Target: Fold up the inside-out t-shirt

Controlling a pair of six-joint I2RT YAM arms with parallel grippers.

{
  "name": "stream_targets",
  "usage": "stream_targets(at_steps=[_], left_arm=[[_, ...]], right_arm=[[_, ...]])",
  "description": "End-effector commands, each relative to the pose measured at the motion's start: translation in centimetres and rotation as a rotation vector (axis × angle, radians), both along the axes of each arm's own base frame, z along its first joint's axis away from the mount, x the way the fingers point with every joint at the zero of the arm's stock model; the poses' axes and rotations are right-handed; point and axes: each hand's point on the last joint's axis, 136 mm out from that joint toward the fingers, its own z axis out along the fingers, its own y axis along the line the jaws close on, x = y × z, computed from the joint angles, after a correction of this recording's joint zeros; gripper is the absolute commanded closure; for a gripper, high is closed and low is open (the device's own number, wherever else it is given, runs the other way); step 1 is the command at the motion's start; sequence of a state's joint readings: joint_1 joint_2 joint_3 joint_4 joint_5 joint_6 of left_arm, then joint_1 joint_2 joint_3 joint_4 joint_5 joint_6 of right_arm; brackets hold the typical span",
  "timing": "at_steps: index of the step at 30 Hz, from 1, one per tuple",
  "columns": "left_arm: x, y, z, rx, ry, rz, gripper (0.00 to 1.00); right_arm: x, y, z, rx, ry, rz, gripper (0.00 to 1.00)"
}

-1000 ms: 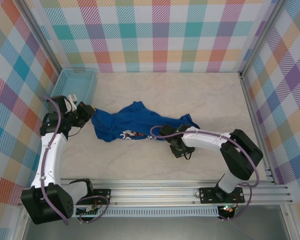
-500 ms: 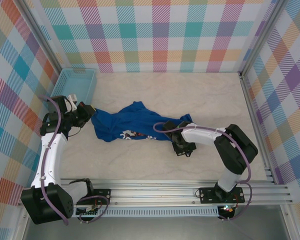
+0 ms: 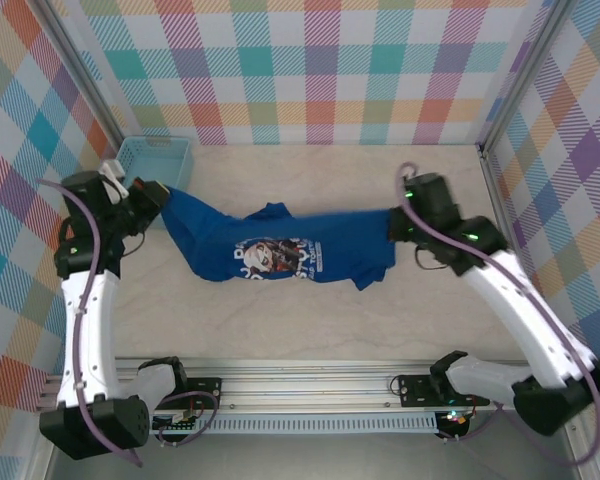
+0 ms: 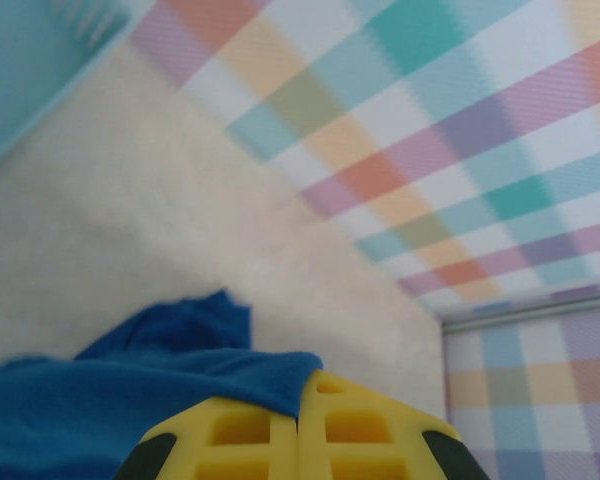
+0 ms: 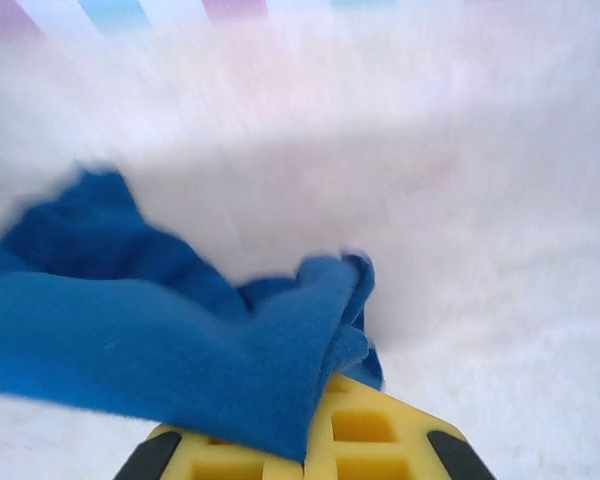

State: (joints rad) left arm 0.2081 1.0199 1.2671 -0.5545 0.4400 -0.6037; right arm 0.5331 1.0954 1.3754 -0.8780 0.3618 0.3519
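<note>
Grippers both clamped on the t-shirt point(image 3: 280, 255), one per end. The royal-blue cloth was pulled out in a band from 9 o'clock to 3 o'clock across the table point(image 3: 310, 330) in the top view, with the print point(image 3: 277, 256) facing up near the middle. I could not tell whether the sagging lower edge touched the table.

My left gripper point(image 3: 158, 196) sat at 9 o'clock, just beside the light blue basket point(image 3: 155, 155) at 10 o'clock. My left wrist view had the yellow fingers point(image 4: 240, 435) pressed together at 6 o'clock, cloth point(image 4: 110, 410) pinched and trailing toward 8 o'clock, and the basket wall point(image 4: 30, 60) at 10 o'clock.

My right gripper point(image 3: 392, 225) was at 3 o'clock. The right wrist view was blurred: jaws closed at 6 o'clock point(image 5: 315, 430), a bunched fold of cloth point(image 5: 160, 340) coming out of them toward 9 o'clock.
</note>
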Motion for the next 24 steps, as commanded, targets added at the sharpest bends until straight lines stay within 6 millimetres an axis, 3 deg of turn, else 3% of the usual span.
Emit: stream_targets(at_steps=[1,5,8,11,13,16,18,20,22,24], left_arm=[[-3.4,1.3,6.5,0.094,-0.142,0.100,1.00],[-7.3,2.8,9.8,0.247,-0.195,0.202,1.00],[-6.8,2.4,8.7,0.252,-0.140,0.161,1.00],[-3.8,2.4,5.3,0.190,-0.068,0.131,1.00],[-1.0,2.9,3.4,0.149,-0.033,0.138,1.00],[3.7,4.2,3.3,0.127,-0.002,0.161,1.00],[6.2,4.8,6.1,0.113,-0.055,0.172,1.00],[7.4,5.0,11.5,0.118,-0.186,0.176,1.00],[7.2,5.3,17.2,0.137,-0.318,0.206,1.00],[6.4,5.1,22.4,0.152,-0.448,0.208,1.00]], right_arm=[[-1.6,-1.5,3.6,-0.065,-0.084,0.034,1.00],[-4.4,-4.7,8.8,-0.067,-0.245,-0.020,1.00],[-5.0,-5.1,9.5,-0.061,-0.266,-0.019,1.00],[-2.4,-4.0,7.4,-0.114,-0.230,-0.020,1.00],[0.8,-3.2,6.7,-0.140,-0.227,-0.033,1.00],[7.0,-3.9,7.9,-0.120,-0.247,-0.091,1.00],[10.7,-4.9,11.1,-0.076,-0.307,-0.129,1.00],[12.8,-4.7,16.6,-0.061,-0.419,-0.134,1.00],[13.2,-4.6,22.2,-0.039,-0.543,-0.132,1.00],[12.7,-4.4,26.7,-0.024,-0.641,-0.118,1.00]])
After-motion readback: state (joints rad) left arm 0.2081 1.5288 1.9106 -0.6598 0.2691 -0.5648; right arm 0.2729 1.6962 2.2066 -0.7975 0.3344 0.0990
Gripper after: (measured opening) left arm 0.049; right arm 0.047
